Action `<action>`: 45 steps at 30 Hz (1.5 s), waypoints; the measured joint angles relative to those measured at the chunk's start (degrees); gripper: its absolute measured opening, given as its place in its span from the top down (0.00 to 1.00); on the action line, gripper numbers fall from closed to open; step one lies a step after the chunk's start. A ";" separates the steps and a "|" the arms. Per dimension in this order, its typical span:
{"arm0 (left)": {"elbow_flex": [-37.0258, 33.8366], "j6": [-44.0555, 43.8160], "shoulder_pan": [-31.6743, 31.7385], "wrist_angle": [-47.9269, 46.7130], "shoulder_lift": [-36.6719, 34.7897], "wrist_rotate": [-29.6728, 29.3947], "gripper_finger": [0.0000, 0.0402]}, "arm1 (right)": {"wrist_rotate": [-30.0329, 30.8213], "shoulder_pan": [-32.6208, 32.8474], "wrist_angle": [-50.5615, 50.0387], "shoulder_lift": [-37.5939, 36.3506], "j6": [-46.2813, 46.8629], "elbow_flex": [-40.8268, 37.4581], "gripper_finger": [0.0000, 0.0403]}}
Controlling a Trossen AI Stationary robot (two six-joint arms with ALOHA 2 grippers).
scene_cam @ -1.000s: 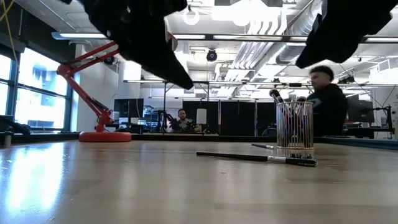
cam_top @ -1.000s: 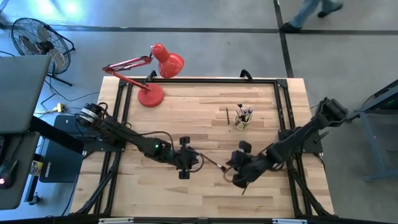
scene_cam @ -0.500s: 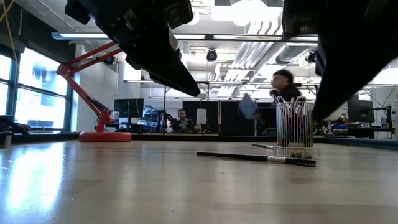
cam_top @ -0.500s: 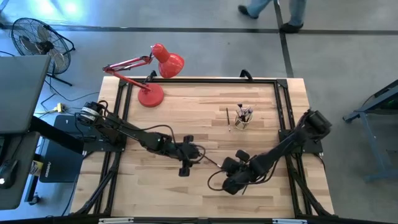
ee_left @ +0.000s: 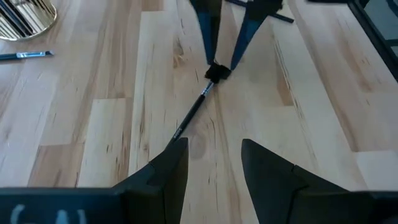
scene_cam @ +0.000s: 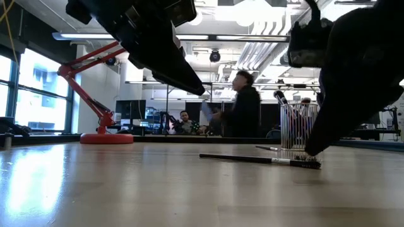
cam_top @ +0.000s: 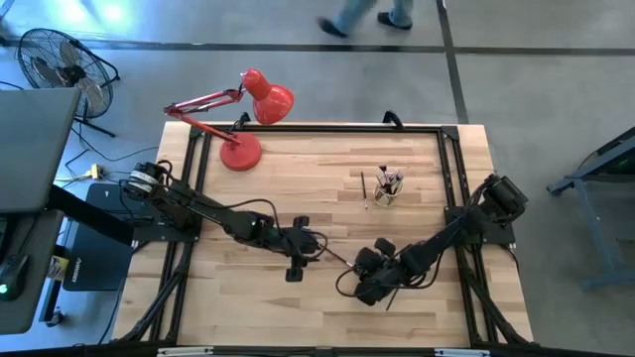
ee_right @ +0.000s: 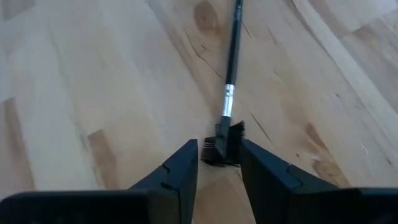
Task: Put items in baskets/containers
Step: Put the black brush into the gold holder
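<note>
A thin dark makeup brush [cam_top: 335, 257] lies flat on the wooden table between my two grippers, also in the low view [scene_cam: 259, 159]. My right gripper [ee_right: 219, 147] is open and low at the table, its fingertips either side of the brush's bristle end [ee_right: 222, 148]. My left gripper [ee_left: 214, 155] is open, raised above the table near the brush's handle end [ee_left: 177, 132], touching nothing. The metal wire cup [cam_top: 385, 194] stands farther back with several brushes upright in it. My right gripper comes slanting down from the table's right and near side, along the brush. Its fingertips [ee_right: 194, 149] stand close on either side of the bristle end [ee_left: 217, 72], which lies on the table. Whether they touch it, I cannot tell.
Another brush [cam_top: 363, 186] lies on the table just left of the cup. A red desk lamp [cam_top: 243, 109] stands at the far left corner. A black frame rail [cam_top: 451, 188] borders the table. A person walks in the room beyond.
My right gripper has come down, ending at the bristle end of the lying brush. My left gripper has stayed about where it was. The brush has stayed where it was.
</note>
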 joint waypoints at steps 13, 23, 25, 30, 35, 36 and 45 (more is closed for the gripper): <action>0.00 0.05 0.02 0.68 0.00 -0.42 0.64 | 0.53 -1.12 1.21 -0.22 -5.53 -3.31 0.88; 0.00 -1.77 0.02 0.72 0.00 -0.38 0.64 | 1.73 -1.14 3.28 -0.11 -14.30 -3.42 0.99; 0.00 -1.91 0.00 0.70 0.00 -0.36 0.64 | 2.08 -1.14 3.26 -0.09 -15.15 -3.42 0.99; 0.00 -1.94 0.00 0.68 0.00 -0.36 0.64 | 3.77 -1.01 0.28 0.02 -16.85 -1.71 1.00; 0.00 -2.91 0.00 0.66 0.00 -0.34 0.64 | 3.37 -1.01 -3.07 0.02 -18.11 0.72 1.00; 0.00 -3.40 0.00 0.66 0.00 -0.29 0.64 | 2.63 -1.01 -3.50 0.02 -18.77 1.04 1.00; 0.02 -4.27 0.00 0.55 0.00 -0.27 0.63 | -1.14 -0.99 -6.60 0.02 -20.45 1.43 0.91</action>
